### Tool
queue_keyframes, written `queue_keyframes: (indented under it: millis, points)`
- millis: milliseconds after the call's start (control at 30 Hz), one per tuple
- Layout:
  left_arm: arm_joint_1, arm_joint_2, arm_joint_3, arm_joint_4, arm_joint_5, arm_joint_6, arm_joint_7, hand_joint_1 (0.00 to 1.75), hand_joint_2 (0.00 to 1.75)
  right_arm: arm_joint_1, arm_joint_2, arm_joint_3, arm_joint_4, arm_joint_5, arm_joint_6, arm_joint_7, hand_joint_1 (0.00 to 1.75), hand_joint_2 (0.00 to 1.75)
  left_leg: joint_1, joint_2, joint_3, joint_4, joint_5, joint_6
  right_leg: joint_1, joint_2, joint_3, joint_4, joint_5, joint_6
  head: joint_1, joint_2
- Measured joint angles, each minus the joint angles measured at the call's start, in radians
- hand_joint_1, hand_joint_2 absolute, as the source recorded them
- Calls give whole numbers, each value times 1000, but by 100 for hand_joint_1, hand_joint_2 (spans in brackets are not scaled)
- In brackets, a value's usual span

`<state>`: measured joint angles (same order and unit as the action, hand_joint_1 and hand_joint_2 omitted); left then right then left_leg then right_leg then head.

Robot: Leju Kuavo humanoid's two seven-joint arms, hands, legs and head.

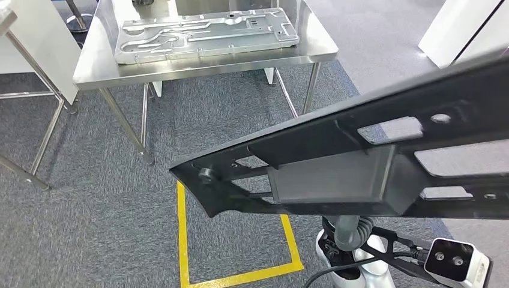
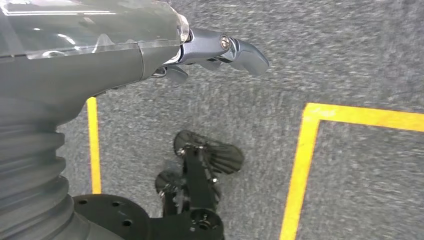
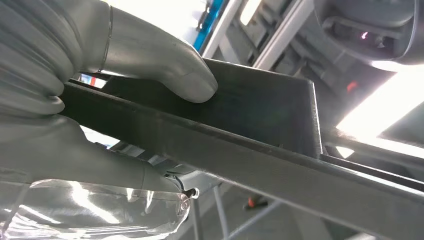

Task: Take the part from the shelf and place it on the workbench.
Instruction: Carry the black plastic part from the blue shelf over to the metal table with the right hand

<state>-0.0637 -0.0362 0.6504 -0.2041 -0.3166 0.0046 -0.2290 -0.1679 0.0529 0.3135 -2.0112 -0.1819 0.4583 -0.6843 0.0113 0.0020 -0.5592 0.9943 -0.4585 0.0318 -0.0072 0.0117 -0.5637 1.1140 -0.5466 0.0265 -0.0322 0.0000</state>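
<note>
- Setting: grey carpet [image 1: 108, 228]; steel workbench [image 1: 240, 63] ahead, bearing a metal plate [image 1: 204, 33].
- Part [image 1: 336, 174]: black frame, carried; likely stiff, light, awkwardly long.
- Right hand [image 3: 65, 100]: clamps its edge rail.
- Left hand [image 2: 200, 52]: hanging, holding nothing, fingers partly curled.

Grey-blue carpet floor [image 1: 108, 228] across most of the head view frame. Yellow tape line [image 1: 182, 234] forms a rectangle outline on the carpet, lower centre. Stainless steel tabletop [image 1: 204, 63] at upper centre, on thin metal legs, with a flat silver metal panel [image 1: 204, 33] lying on it. Second metal frame table [image 1: 36, 90] at upper left, white board behind it. White cabinet [image 1: 456, 30] at upper right corner. Chair base [image 1: 78, 21] at top left. Right wrist view: bright overhead light [image 3: 385, 95], blurred metal framing.
</note>
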Motion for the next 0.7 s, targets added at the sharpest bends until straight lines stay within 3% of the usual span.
queue_keyframes:
  millis: [67,100,133,167,233,300,433,500,600,633,667,700]
  points:
    - [0,1,0,0,0,0,-1,0,175,-2,0,-1,1,-1,3,0,175,175,0,0,9,0,-10,3,-3,-1,-90,132,-48,7,0,0]
    - [1,1,0,0,0,0,-1,0,175,-2,0,-1,2,-1,4,0,175,175,-1,0,15,0,-16,2,-4,-2,-129,176,-56,10,0,0]
    - [2,1,0,0,0,0,-1,0,175,-2,0,-2,3,-2,4,0,175,175,-1,0,23,0,-23,1,-5,-3,-150,185,-45,11,0,0]
    - [3,1,0,0,0,0,-1,0,175,-2,0,-2,3,-3,4,0,175,175,0,-1,33,0,-31,-1,-6,-4,-151,157,-15,11,0,0]
    - [4,1,0,0,0,1,-2,0,175,-2,0,-2,4,-3,3,0,175,175,-1,-1,59,1,-50,-7,-5,-11,-112,20,79,6,0,0]
    - [3,1,0,0,-1,1,-3,0,175,-2,0,-2,4,-4,1,0,175,175,-3,-1,73,-2,-67,-18,0,-17,-81,-78,125,-8,0,0]
    - [0,4,0,0,-2,2,-4,0,175,-2,4,-4,5,-4,-9,0,175,175,-4,3,78,35,-66,-42,0,-11,-52,-106,115,-37,0,0]
    - [-2,4,0,0,-3,2,-5,0,175,-3,6,-4,4,-3,-10,0,175,175,-1,2,28,128,-81,-48,-2,-11,-25,-111,99,-47,0,0]
    - [1,5,0,0,-5,2,-4,0,175,-2,10,-4,4,-3,-10,0,175,175,0,2,-95,291,-158,-56,1,-8,11,-112,68,-53,0,0]
    - [3,6,0,0,-5,2,-4,0,175,-1,10,-4,4,-3,-10,0,175,175,0,2,-120,303,-174,-56,2,-6,25,-112,56,-53,0,0]
    - [5,6,0,0,-5,2,-5,0,175,0,10,-4,4,-3,-10,0,175,175,-1,2,-131,284,-171,-54,2,-3,41,-112,43,-52,0,0]
    - [6,7,0,0,-5,2,-5,0,175,1,10,-4,4,-3,-10,0,175,175,-1,2,-131,238,-143,-49,4,-2,60,-112,29,-51,0,0]
